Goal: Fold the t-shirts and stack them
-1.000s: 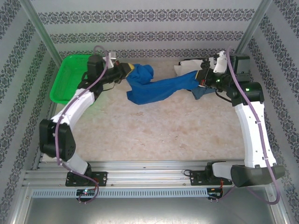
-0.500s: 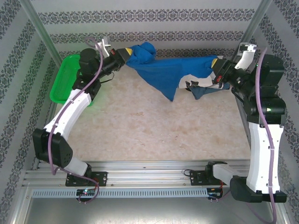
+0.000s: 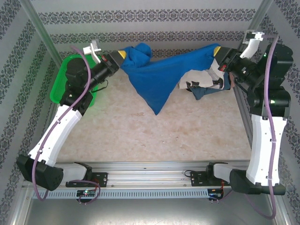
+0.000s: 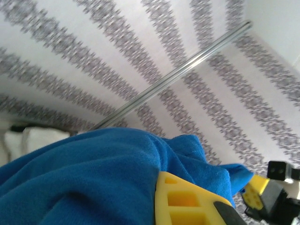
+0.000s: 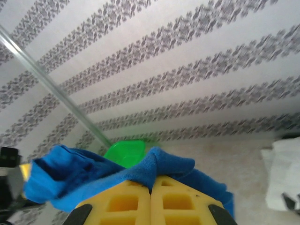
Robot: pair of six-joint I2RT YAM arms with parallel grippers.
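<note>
Above the bare beige speckled tabletop (image 3: 140, 136) one royal-blue soft cloth t-shirt (image 3: 154, 79) hangs stretched between two grippers, sagging to a point mid-table. The left gripper (image 3: 123, 55) clamps its bunched left end. The right gripper (image 5: 151, 180) has its yellow fingers pressed together on the other end. Under the right arm lie one white cloth shirt with black marks (image 3: 197, 75) and one bluish-grey cloth piece (image 3: 202, 93). One green plastic mesh basket (image 3: 63, 79) sits at the far left.

Both arms (image 3: 63, 124) high, fingers (image 5: 126, 201) clamped
</note>
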